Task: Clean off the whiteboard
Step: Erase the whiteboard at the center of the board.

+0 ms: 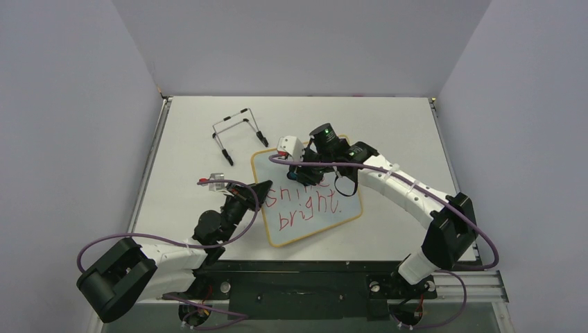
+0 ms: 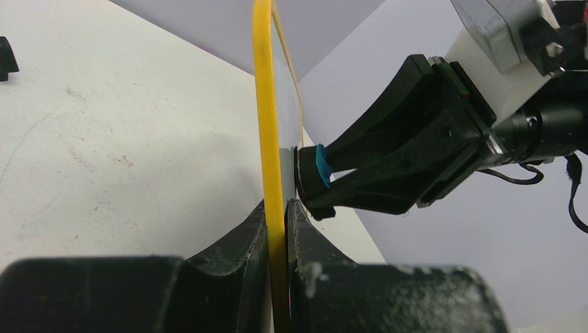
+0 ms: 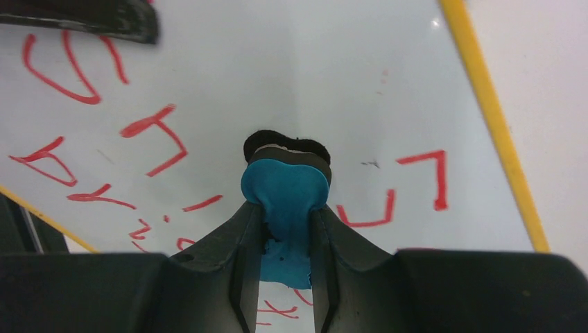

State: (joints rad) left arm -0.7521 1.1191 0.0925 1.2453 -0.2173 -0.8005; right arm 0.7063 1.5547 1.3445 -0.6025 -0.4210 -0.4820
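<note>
Top view: whiteboard (image 1: 305,233) mid-table, red handwriting on its face. My left gripper (image 1: 261,190) is at its left edge, my right gripper (image 1: 309,171) over its upper part. I can't read either grip from up here.

Left wrist view fills that in: both fingers are clenched on the board's yellow edge, and the right gripper presses a blue eraser (image 2: 321,166) against the face.

Right wrist view: eraser pinched between the fingers, its dark pad touching the board among red strokes.

Table (image 1: 395,125) white, scuffed. Black wire stand (image 1: 239,132) sits behind the board, apart from it. Pale grey walls (image 1: 69,104) on three sides.
</note>
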